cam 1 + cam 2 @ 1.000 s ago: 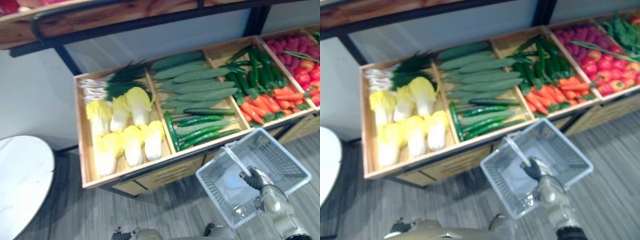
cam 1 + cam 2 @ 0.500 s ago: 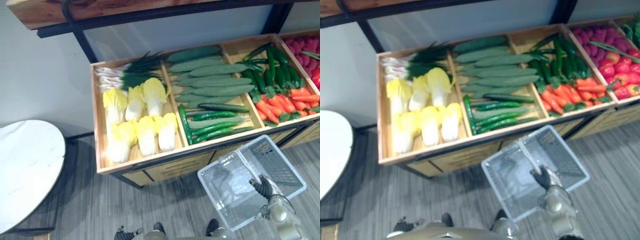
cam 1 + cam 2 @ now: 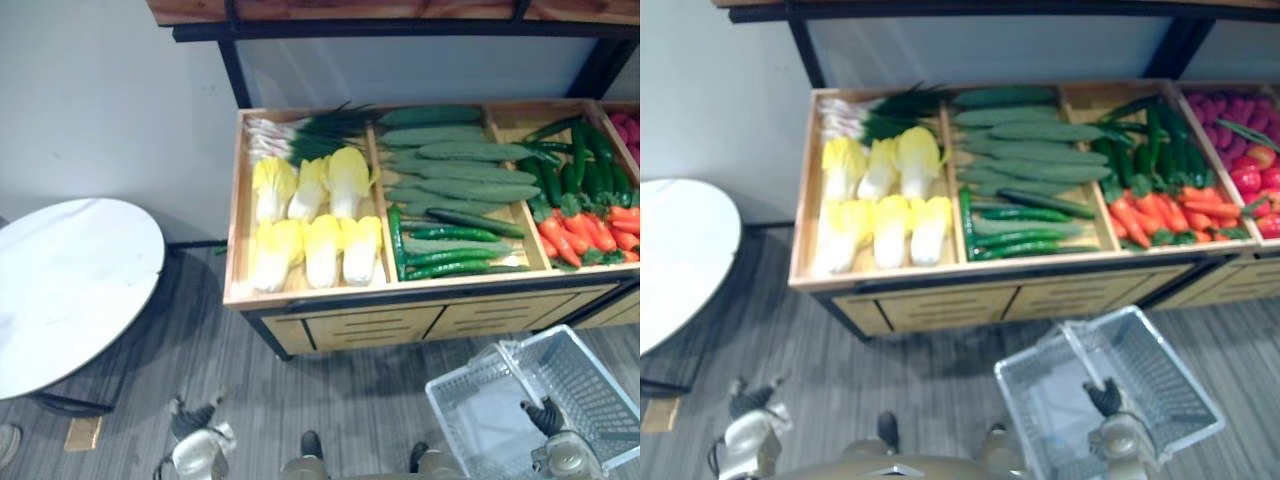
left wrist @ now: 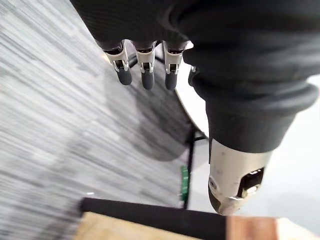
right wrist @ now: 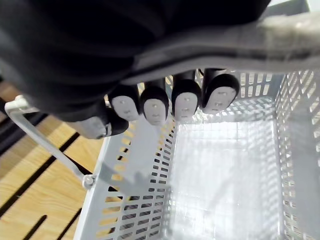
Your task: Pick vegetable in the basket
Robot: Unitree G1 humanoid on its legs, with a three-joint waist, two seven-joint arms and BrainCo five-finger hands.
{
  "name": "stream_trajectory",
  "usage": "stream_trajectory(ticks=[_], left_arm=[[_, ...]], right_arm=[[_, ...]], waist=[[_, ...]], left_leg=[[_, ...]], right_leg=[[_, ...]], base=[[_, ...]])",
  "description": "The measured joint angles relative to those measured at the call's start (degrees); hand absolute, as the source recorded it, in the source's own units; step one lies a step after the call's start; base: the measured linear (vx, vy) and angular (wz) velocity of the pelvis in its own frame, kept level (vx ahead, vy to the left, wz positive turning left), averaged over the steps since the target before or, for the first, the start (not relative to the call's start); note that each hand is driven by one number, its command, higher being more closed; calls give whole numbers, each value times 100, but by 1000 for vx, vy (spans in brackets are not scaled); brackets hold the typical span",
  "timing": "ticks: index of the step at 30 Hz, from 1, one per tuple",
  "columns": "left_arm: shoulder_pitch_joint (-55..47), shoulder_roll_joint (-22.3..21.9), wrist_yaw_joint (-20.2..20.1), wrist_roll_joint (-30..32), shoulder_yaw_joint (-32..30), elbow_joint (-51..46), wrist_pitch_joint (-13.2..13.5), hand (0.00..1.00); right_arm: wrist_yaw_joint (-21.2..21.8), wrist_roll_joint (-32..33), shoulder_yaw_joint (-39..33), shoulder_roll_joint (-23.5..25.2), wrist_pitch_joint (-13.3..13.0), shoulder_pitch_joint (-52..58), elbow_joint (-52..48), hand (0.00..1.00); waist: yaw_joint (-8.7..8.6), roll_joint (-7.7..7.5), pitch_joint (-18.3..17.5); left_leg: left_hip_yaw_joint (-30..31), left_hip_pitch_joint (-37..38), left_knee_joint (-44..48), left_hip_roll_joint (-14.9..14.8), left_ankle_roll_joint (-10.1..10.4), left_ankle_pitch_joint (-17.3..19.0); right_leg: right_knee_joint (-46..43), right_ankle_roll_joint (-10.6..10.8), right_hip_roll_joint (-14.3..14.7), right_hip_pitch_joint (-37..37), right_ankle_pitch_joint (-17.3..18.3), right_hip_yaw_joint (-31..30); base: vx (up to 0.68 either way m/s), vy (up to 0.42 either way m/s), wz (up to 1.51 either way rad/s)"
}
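Observation:
A white plastic basket (image 3: 590, 385) hangs over the floor at the lower right, in front of the wooden vegetable stand (image 3: 420, 322). My right hand (image 3: 545, 415) is shut on its handle (image 5: 280, 35), fingers (image 5: 185, 100) curled round the bar; the basket floor (image 5: 225, 170) is bare. The stand holds yellow-white cabbages (image 3: 315, 215) and spring onions (image 3: 310, 135) on the left, long cucumbers (image 3: 455, 170) in the middle, green peppers (image 3: 580, 170) and carrots (image 3: 590, 225) on the right. My left hand (image 3: 193, 424) hangs low at the left, fingers (image 4: 145, 70) straight, holding nothing.
A round white table (image 3: 70, 290) stands to the left of the stand, close to my left arm. A dark shelf frame (image 3: 400, 28) runs above the crates. Red and pink produce (image 3: 1250, 150) fills the crate at the far right. Grey plank floor (image 3: 330, 400) lies between me and the stand.
The whole picture has shifted, so the camera moved: the stand now sits further right and further off. My left hand has come further into view. The basket stays in my right hand.

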State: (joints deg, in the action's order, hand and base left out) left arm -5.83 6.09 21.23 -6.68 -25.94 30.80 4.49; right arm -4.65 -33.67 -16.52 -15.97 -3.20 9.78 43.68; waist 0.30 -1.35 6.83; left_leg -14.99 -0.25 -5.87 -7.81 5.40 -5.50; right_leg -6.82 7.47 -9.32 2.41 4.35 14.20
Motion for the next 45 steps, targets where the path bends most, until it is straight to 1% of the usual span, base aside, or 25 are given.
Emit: stream_trajectory(ticks=[1,2,3,5,7,10,12,13,14,16,18,21,23,27,30,32,34,36,39,40,43,45], left_arm=[[-17,-49,125,9,-158,-417,47,0],[-29,-79,181,14,-265,-606,51,0],[-13,-133,336,24,-437,-913,72,0],[-2,-152,472,77,-537,-1209,83,0],[74,-150,626,208,-600,-1510,89,0],[275,-145,796,321,-605,-1754,91,0],[514,-133,988,546,-608,-1944,110,0],[581,-131,1016,572,-610,-1961,113,0],[703,-130,1181,575,-655,-2053,114,0],[764,-124,1363,571,-784,-2162,118,0],[858,-99,1579,570,-941,-2266,124,0],[910,69,1679,571,-997,-2279,121,0],[1123,169,1714,584,-995,-2145,120,0],[1499,626,1816,758,-986,-1231,85,0],[1676,926,1853,767,-993,-543,-7,0],[1737,1088,1844,756,-997,-160,-23,0],[1783,1288,1824,743,-994,290,-75,0],[2092,1457,1641,676,-986,688,-184,0],[2536,1696,1480,685,-967,1154,-257,0],[2666,1731,1438,684,-961,1234,-259,0],[2997,1903,1327,682,-795,1454,-283,0],[3131,1918,1320,688,-787,1498,-359,0]], right_arm=[[-9,20,-171,75,3,58,128,100],[-15,46,-220,95,3,69,218,100],[-13,64,-333,132,6,63,350,100],[-8,163,-405,131,5,75,431,100],[-1,250,-533,131,2,155,444,100],[-1,262,-571,128,0,252,453,100],[5,260,-552,128,-22,226,453,100],[6,260,-547,128,-37,222,453,100],[10,258,-536,128,-91,184,453,100],[11,252,-476,127,-117,124,451,100],[11,246,-376,124,-127,95,447,100],[9,247,-319,112,-178,116,445,100],[9,250,-312,99,-225,170,438,100],[18,250,-59,25,-228,182,392,100],[9,250,102,13,-236,148,374,100],[10,250,160,14,-254,131,351,100],[4,249,202,5,-268,55,350,100],[-2,250,243,-17,-277,25,347,100],[-2,252,356,-154,-342,-59,327,100],[-3,252,357,-172,-344,-73,327,100],[-4,255,366,-215,-352,-185,335,100],[-10,260,386,-230,-359,-190,332,100]], waist=[[12,-12,-84],[12,-19,-154],[13,-30,-228],[-2,-9,-254],[-5,35,-285],[-40,76,-310],[-44,90,-318],[-53,96,-321],[-80,107,-320],[-157,123,-328],[-159,126,-330],[-181,138,-331],[-190,157,-338],[-226,170,-319],[-313,147,-277],[-317,130,-244],[-322,139,-206],[-316,140,-120],[-341,169,26],[-342,177,33],[-351,187,206],[-344,191,226]], left_leg=[[-10,-33,0,-50,1,1],[-16,-77,0,-80,1,1],[-38,-111,0,-90,4,3],[-84,-98,1,-88,16,20],[-149,-60,4,-77,-9,13],[-148,-40,21,-66,-10,12],[-174,-4,35,-75,-10,12],[-185,0,36,-83,-10,12],[-250,45,35,-104,-5,16],[-364,81,35,-134,14,32],[-509,92,35,-178,37,50],[-639,139,31,-208,49,60],[-637,143,7,-206,58,68],[-645,59,3,-192,65,96],[-660,-45,5,-181,80,115],[-733,-64,14,-181,68,117],[-843,-64,37,-180,69,122],[-903,-81,38,-182,70,122],[-942,-107,39,-181,70,121],[-951,-152,40,-181,70,121],[-965,-173,40,-187,70,120],[-972,-242,40,-183,70,120]], right_leg=[[251,-15,74,-81,-114,5],[342,-18,104,-77,-164,0],[441,-33,125,-74,-222,-17],[467,-42,127,-75,-247,-66],[478,-1,131,-108,-276,-96],[485,-19,155,-151,-293,-80],[500,-20,182,-169,-292,-98],[505,-21,191,-168,-292,-123],[507,-23,216,-164,-293,-198],[511,-48,250,-141,-310,-292],[520,-96,302,-56,-355,-437],[597,-116,338,-42,-407,-530],[628,-103,338,-43,-421,-531],[676,-117,321,48,-431,-538],[680,-111,312,148,-435,-557],[680,-65,323,211,-469,-656],[684,-73,334,259,-491,-777],[676,-80,343,319,-513,-823],[673,-79,346,384,-515,-864],[665,-79,350,443,-515,-883],[647,-81,361,500,-517,-925],[610,-82,360,613,-517,-979]], base=[[0,0,0],[61,-14,-11],[89,-12,-11],[92,1,-13],[95,0,-12],[99,-1,3],[77,1,-7],[50,-8,-17],[28,-8,-19],[4,-6,-24],[-24,-4,-37],[-24,-10,-29],[-30,1,-6],[0,0,0],[18,2,-2],[75,5,-20],[104,2,-27],[85,-1,-14],[64,-5,-12],[40,-4,-9],[26,-4,-8],[20,-3,-12]])
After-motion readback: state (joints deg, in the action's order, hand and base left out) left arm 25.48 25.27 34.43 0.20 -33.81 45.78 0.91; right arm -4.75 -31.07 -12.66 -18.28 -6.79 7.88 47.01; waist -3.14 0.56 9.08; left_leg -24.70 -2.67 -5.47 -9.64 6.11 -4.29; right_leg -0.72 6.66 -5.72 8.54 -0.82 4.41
